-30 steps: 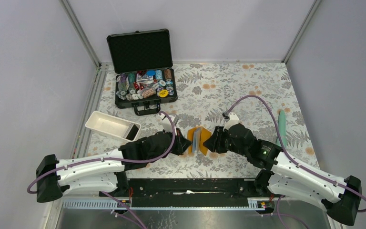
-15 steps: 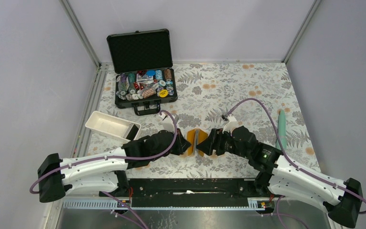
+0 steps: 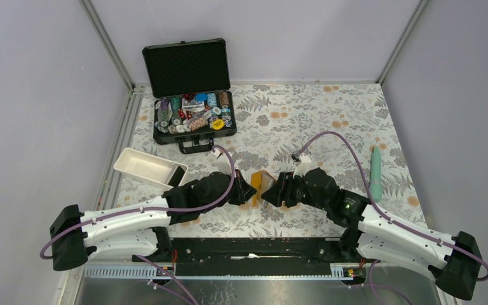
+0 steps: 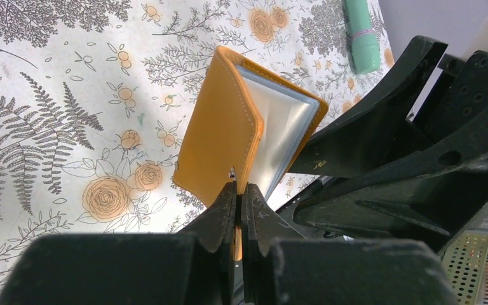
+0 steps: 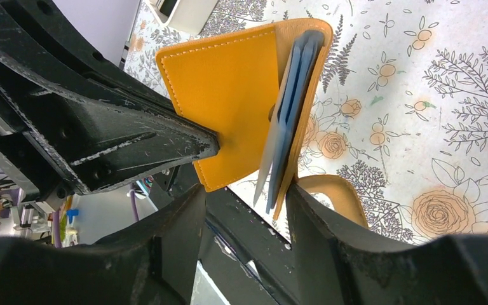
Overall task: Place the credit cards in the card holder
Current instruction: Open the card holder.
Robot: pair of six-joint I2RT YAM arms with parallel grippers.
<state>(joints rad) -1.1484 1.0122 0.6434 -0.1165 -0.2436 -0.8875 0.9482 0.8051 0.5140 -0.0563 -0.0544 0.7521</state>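
Top external: one card holder (image 3: 262, 183), one tray (image 3: 141, 166).

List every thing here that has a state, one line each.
wallet: half open, upright, sleeves showing.
left gripper: shut on one wallet cover.
right gripper: open, straddling the sleeves and the other cover.
case: lid up, chips inside.
tray: holds a dark item at one end.

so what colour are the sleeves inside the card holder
Pale blue sleeves, clearest in the right wrist view.
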